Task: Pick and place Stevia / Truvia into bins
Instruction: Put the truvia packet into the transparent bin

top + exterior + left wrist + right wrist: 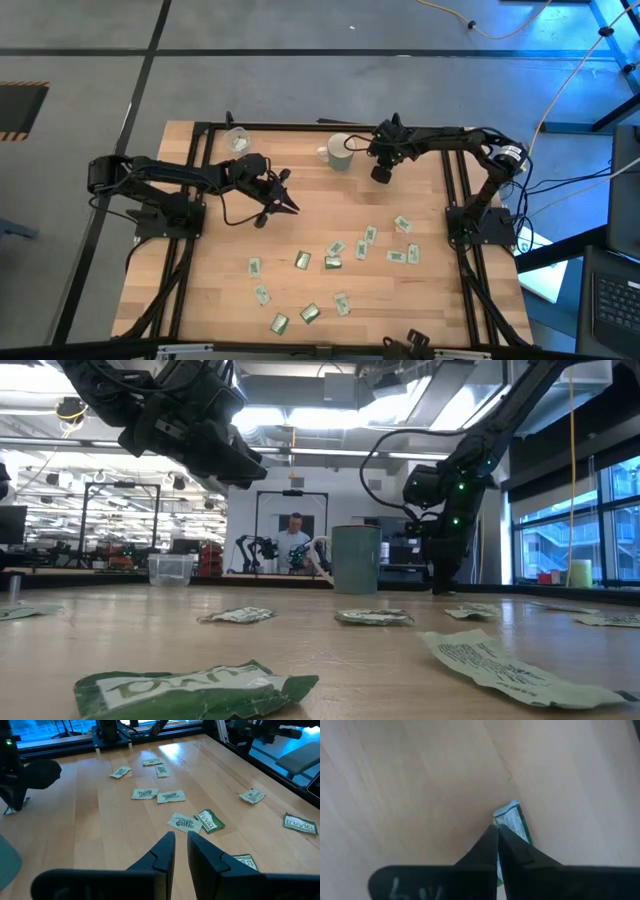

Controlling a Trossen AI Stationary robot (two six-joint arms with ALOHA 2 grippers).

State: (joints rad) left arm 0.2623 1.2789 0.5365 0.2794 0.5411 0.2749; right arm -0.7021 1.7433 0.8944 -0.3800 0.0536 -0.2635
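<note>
Several green and white sachets (335,250) lie flat on the wooden table's middle and near part; they also show in the low view (240,616) and the left wrist view (170,796). The pale mug (340,152) and the clear cup (237,140) stand upright near the far edge. My right gripper (380,172) is just right of the mug, shut on one sachet (512,820). My left gripper (285,200) hovers above the table left of centre, empty, with a narrow gap between its fingers (181,840). My right gripper pinches the sachet between its two fingers, which point down at the table from above. The sachet's free end (510,812) sticks out past the fingertips. Whether that end touches the table, I cannot tell.
The mug (355,560) and cup (170,568) stand apart along the far edge. Bare wood lies between them and the sachets. A person (293,540) stands in the room far behind the table. Black frame rails (200,200) run along the table's left and right sides.
</note>
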